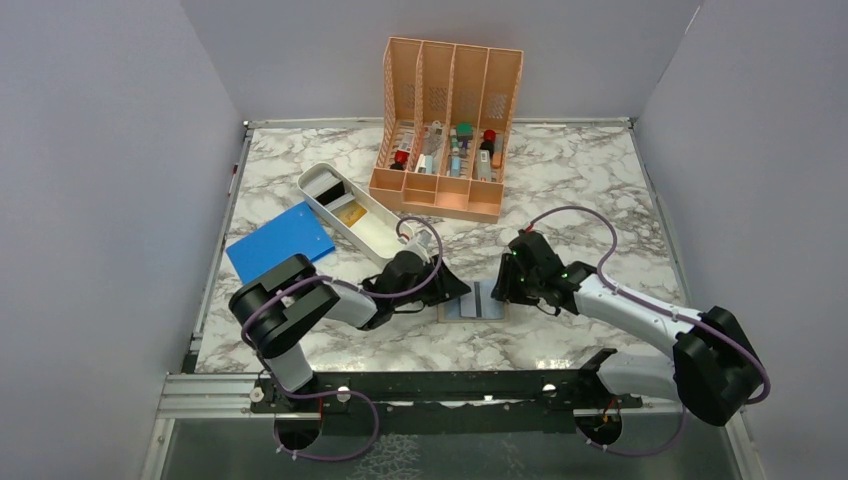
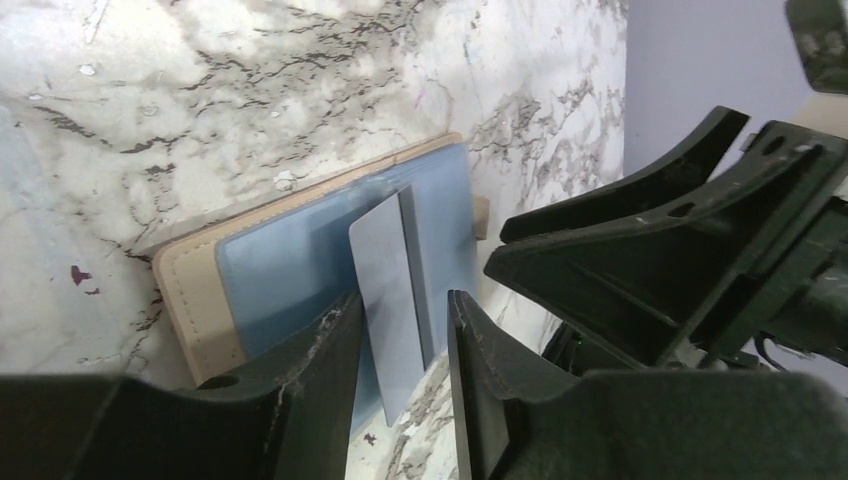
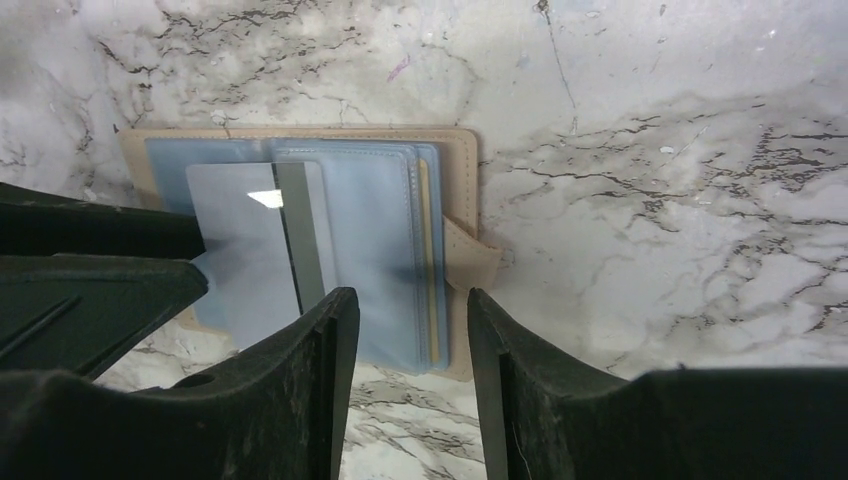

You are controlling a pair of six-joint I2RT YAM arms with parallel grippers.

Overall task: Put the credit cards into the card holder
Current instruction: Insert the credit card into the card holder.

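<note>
Tool L (image 2: 402,300) opens at grey card (image 2: 385,260) over open card holder (image 2: 190,285); tool R (image 3: 410,295) spread.

We see a white table (image 1: 580,190) veined with grey marble pattern. Plain pale grey panels close it in: a left wall (image 1: 100,150), a back wall (image 1: 300,60) and a right wall (image 1: 760,150). A metal rail (image 1: 210,395) runs along the near edge, with dark floor (image 1: 460,455) below. The light is soft and even.

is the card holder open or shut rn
open: the card holder lies spread flat, clear sleeves facing up, snap tab loose at its side
</note>
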